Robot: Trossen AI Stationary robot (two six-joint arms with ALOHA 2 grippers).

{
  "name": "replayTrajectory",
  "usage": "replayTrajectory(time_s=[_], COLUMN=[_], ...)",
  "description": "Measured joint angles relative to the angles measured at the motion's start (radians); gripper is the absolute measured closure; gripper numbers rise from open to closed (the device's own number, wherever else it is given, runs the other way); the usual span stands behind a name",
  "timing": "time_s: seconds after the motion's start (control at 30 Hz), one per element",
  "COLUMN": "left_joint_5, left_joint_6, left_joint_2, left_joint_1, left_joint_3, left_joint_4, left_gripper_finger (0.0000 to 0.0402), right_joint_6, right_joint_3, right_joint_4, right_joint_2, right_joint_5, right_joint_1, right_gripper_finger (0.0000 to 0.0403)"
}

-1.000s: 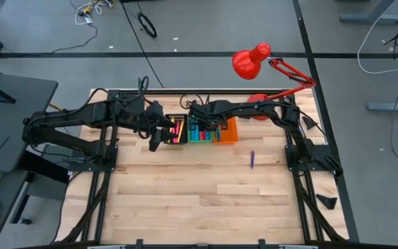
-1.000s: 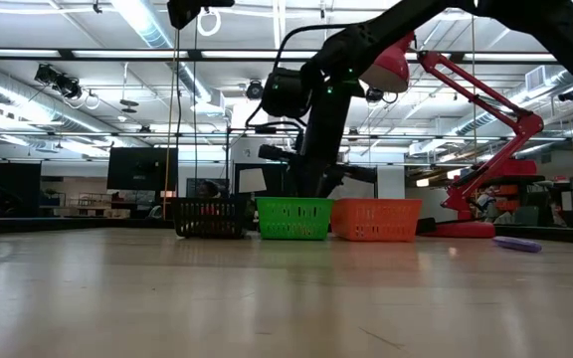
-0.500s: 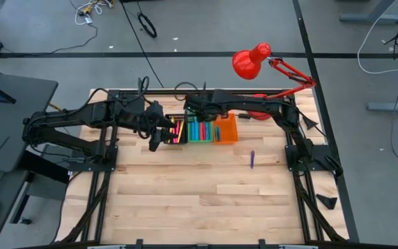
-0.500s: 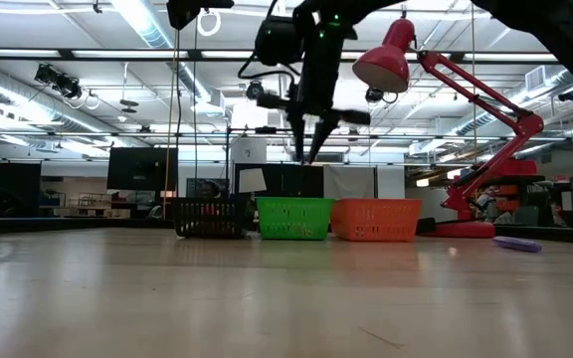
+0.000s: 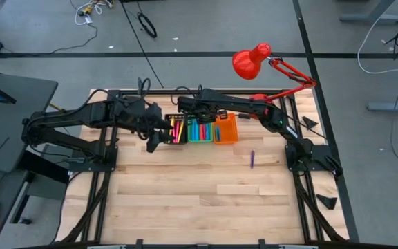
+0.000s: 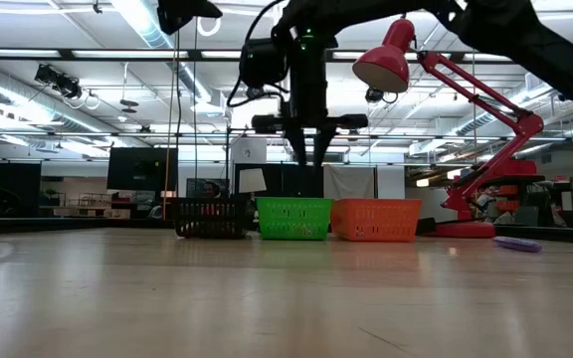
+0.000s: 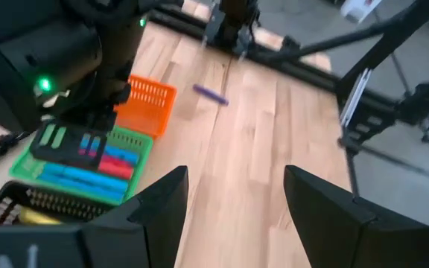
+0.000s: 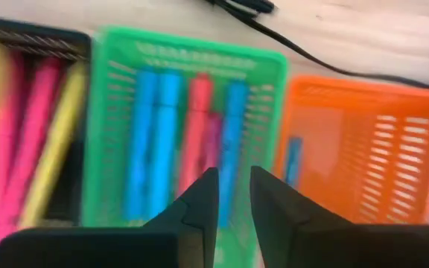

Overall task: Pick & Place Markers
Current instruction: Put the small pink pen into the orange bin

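i'm looking down on the wooden table, with both arms reaching toward the row of three bins at its back edge and the red desk lamp off at the far right corner. the right arm stretches across from the right side and its right gripper hangs above the bins, well clear of them in the low view, over the green bin; in its own wrist view the fingers sit nearly together with only a slim gap and nothing between them, so i read it as emptied out rather than carrying. the left gripper waits just beside the black bin on its left side, fingers spread wide with nothing in them. the bins are already well stocked: yellow and pink markers lie in the black bin, blue and red ones in the green bin, and what looks like a single blue one in the orange bin. one purple marker lies alone on the bare wood, well apart from the bins, toward the right side. my judgement is that a drop-off has just finished and the sorting is almost done, with that purple one the last piece out. next i'd swing the right arm back over it, spread the fingers, line them across its thin body, come down low enough to pinch without scraping the wood, then carry it to a bin.
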State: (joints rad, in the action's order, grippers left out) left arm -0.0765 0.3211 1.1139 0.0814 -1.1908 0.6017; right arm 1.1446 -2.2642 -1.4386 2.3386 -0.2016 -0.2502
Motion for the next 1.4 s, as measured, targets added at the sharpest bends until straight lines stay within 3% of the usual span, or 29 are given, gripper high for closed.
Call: replayTrajectory(time_s=[0.4,0.7,1.1,1.4], left_joint_5=[0.009,0.126,0.224,0.264], left_joint_6=[-0.103,-0.208,-0.181,-0.142], left_joint_2=[-0.106,-0.299,-0.700,-0.778], left_joint_1=[0.000,0.001,0.001,0.001], left_joint_3=[0.004,0.010,0.274,0.282], left_joint_4=[0.053,0.055,-0.034,-0.036], left_gripper_finger=[0.0173,0.0173,0.0173,0.0173], right_joint_6=[-0.024,-0.031,-0.065,-0.122], right_joint_3=[0.013,0.055,0.081,0.081], right_joint_4=[0.063,0.094,0.085,0.089], right_joint_2=[0.053,0.077,0.074,0.074], right_joint_5=[0.033,0.045,0.064,0.072], right_joint_1=[0.005,0.005,0.017,0.017], right_gripper_finger=[0.0325,0.0325,0.0325,0.0325])
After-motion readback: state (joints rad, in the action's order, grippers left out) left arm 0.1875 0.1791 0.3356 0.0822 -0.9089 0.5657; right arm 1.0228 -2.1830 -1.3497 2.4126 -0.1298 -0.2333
